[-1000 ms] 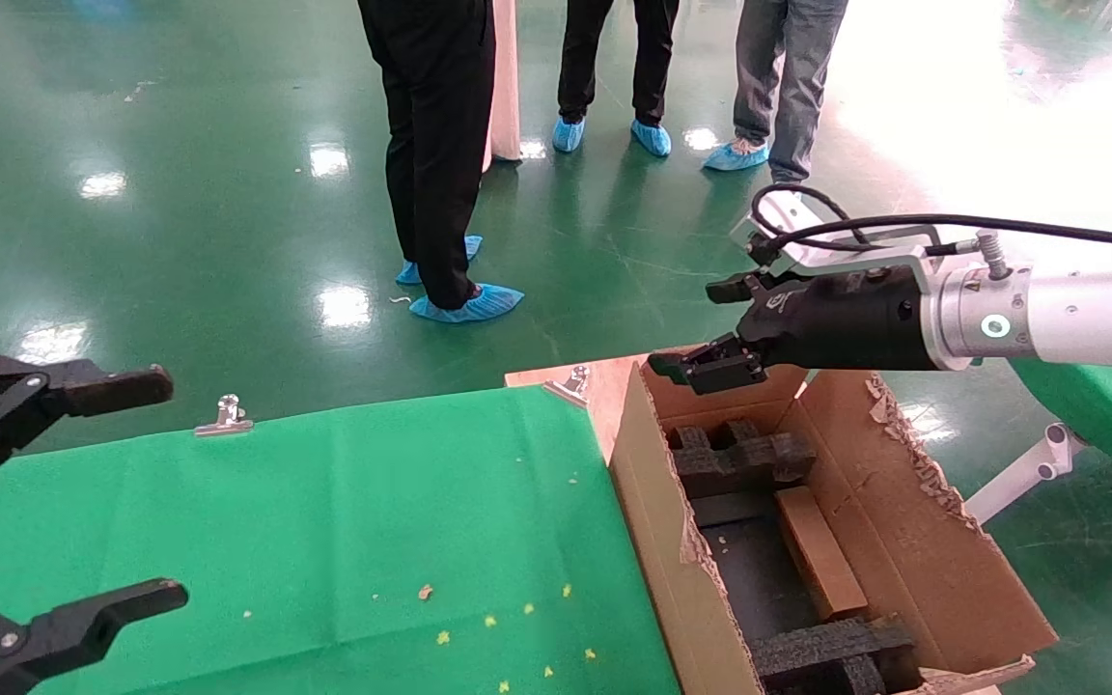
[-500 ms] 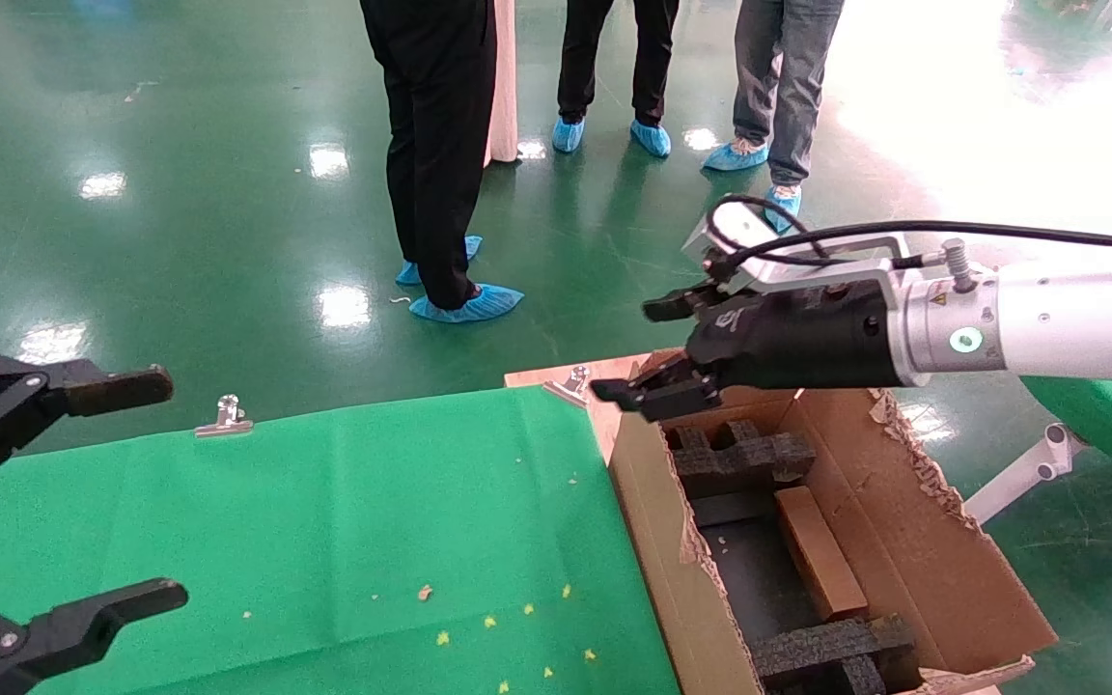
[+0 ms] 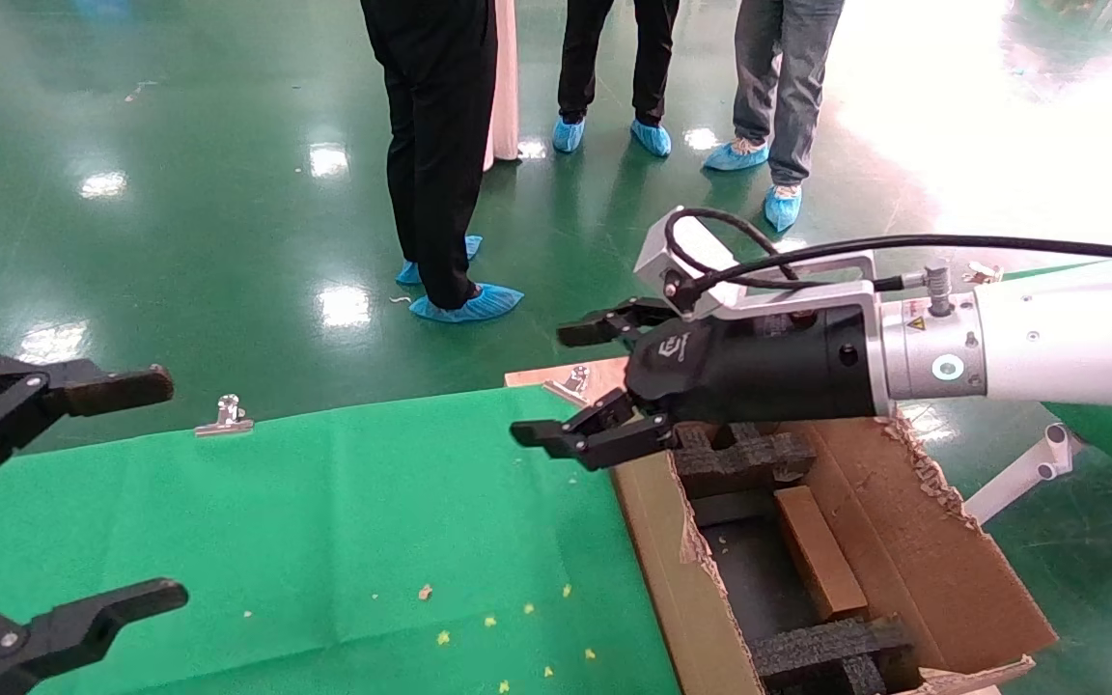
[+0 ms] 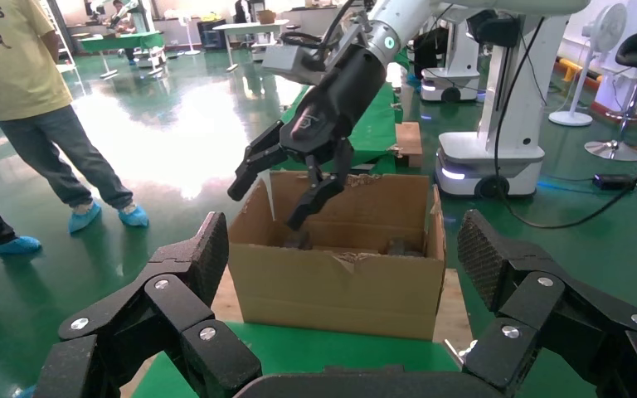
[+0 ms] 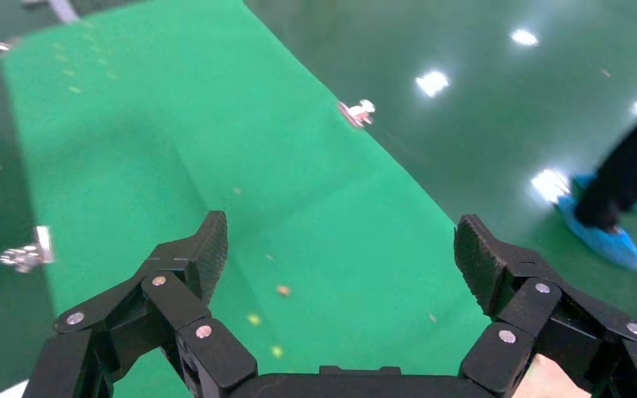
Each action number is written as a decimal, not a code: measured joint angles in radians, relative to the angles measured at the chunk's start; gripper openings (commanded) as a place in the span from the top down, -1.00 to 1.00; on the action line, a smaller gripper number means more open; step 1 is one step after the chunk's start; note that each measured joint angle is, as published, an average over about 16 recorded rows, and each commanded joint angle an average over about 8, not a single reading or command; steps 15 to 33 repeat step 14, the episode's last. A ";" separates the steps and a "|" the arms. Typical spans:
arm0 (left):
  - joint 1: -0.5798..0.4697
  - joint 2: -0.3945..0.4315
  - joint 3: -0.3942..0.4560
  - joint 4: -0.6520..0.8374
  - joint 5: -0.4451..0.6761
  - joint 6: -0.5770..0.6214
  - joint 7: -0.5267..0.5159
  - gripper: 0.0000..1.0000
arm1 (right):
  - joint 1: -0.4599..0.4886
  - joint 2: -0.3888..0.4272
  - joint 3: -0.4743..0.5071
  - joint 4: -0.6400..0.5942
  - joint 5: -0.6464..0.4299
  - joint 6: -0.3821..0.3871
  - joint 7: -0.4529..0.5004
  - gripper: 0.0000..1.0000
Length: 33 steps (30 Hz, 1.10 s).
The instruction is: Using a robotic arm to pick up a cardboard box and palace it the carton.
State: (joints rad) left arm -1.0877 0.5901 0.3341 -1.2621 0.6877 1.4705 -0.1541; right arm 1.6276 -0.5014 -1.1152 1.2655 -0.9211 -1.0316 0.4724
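The small brown cardboard box (image 3: 817,565) lies inside the large carton (image 3: 653,541), between black foam inserts (image 3: 739,458). The carton stands at the right end of the green table; it also shows in the left wrist view (image 4: 340,282). My right gripper (image 3: 551,384), on the white arm, is open and empty. It hovers past the carton's left wall, above the green cloth, as its own view (image 5: 342,249) shows; it also shows in the left wrist view (image 4: 265,207). My left gripper (image 3: 165,487) is open and empty at the far left, facing the carton (image 4: 344,249).
The green cloth (image 3: 324,521) covers the table, held by metal clips (image 3: 226,415) and dotted with small yellow crumbs. Several people (image 3: 440,145) stand on the glossy green floor beyond the table. A white machine base (image 4: 498,124) stands behind the carton.
My right arm has moved left and slightly up, from above the carton's far end to over the table beside it, jaws open throughout. The box and the left arm have not moved.
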 measured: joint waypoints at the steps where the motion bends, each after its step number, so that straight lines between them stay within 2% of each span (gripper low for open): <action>1: 0.000 0.000 0.000 0.000 0.000 0.000 0.000 -1.00 | -0.014 -0.003 0.021 0.000 0.005 -0.011 -0.007 -1.00; 7: 0.000 0.000 0.000 0.000 0.000 0.000 0.000 -1.00 | -0.098 -0.019 0.147 0.003 0.034 -0.082 -0.050 -1.00; 14: 0.000 0.000 0.000 0.000 0.000 0.000 0.000 -1.00 | -0.147 -0.029 0.222 0.005 0.051 -0.123 -0.076 -1.00; 33: 0.000 0.000 0.000 0.000 0.000 0.000 0.000 -1.00 | -0.147 -0.029 0.222 0.005 0.051 -0.123 -0.076 -1.00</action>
